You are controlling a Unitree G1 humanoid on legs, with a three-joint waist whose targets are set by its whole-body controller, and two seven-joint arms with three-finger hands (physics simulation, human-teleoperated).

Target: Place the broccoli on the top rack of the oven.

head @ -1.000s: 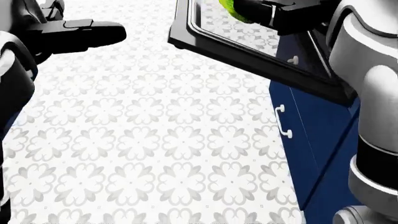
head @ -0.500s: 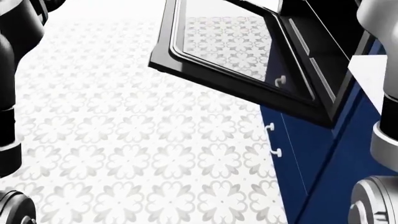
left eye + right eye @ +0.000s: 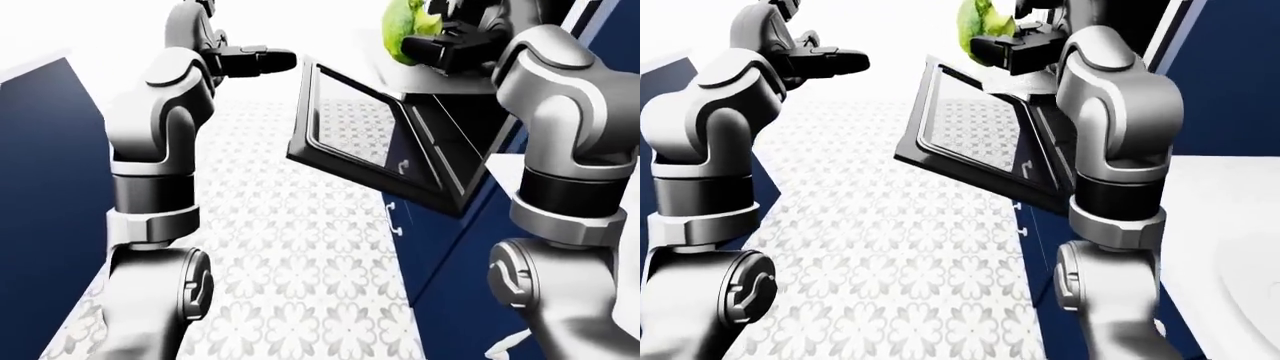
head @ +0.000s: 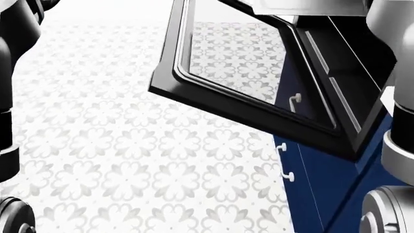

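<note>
1. The head view has shifted since a moment ago: the oven door (image 4: 252,92) sits larger and lower, so the camera has moved.
2. The right robot hand (image 3: 455,45), above the door, grips the broccoli (image 3: 405,30), not yet racked.
3. The left robot hand (image 3: 250,60), left of the door, holds nothing, fingers extended.

We see the oven door (image 3: 375,146) hanging open at centre of the left-eye view, above the floor (image 3: 290,255). Cabinets (image 4: 323,194) lie right of it. The broccoli (image 3: 405,30) sits above the door's upper edge, the left hand (image 3: 250,60) to its left.
</note>
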